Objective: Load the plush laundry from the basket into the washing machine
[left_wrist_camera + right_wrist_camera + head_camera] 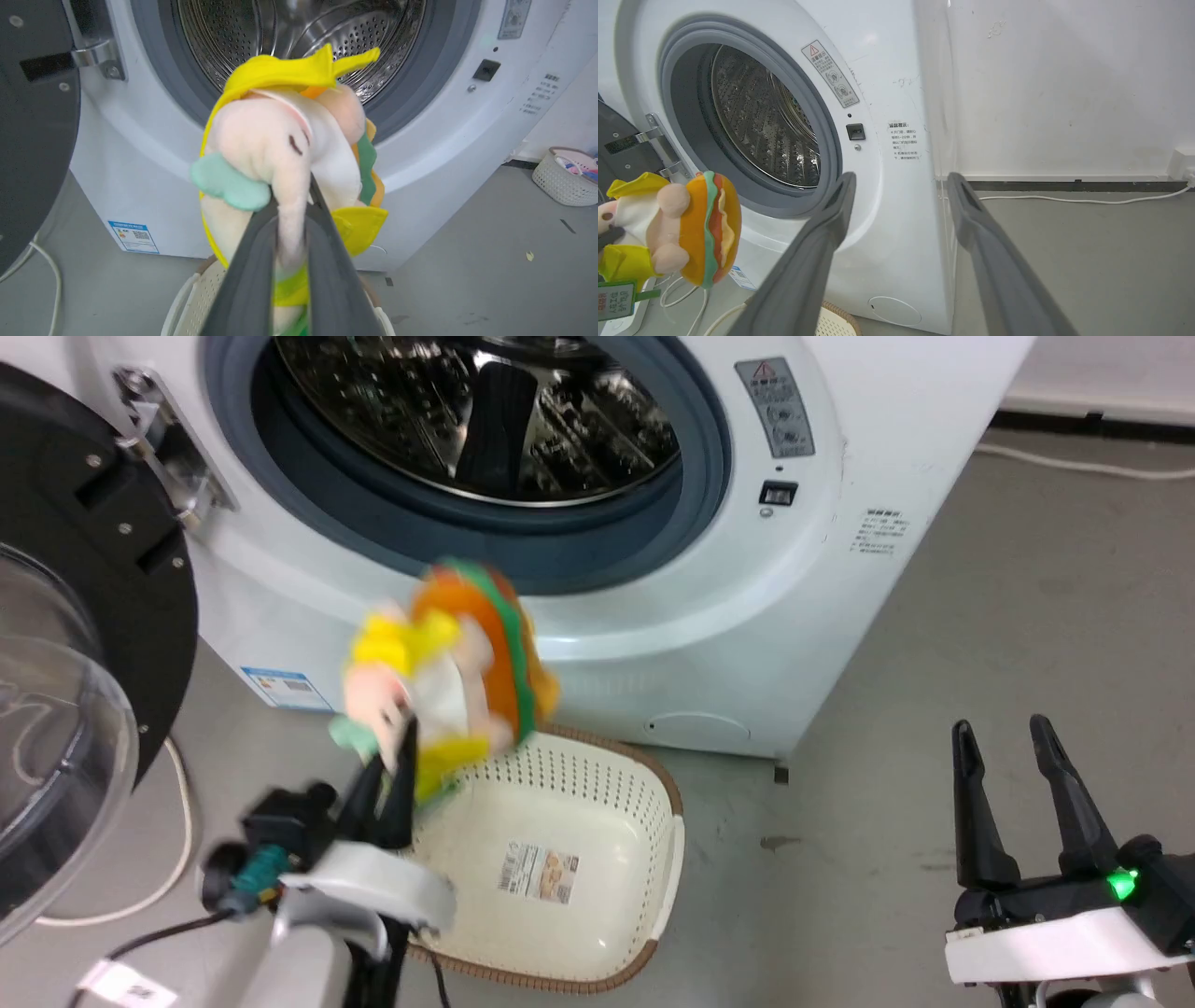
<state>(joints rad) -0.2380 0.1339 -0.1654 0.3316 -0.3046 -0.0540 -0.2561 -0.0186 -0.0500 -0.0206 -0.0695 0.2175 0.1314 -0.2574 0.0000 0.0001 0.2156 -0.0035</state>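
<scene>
My left gripper is pinching the plush laundry by its pale pink head, holding it above the basket and before the washing machine. Its long axis is running up from my fingers, with the orange-and-green back facing the drum. My right gripper is hanging wide over the grey floor.
</scene>
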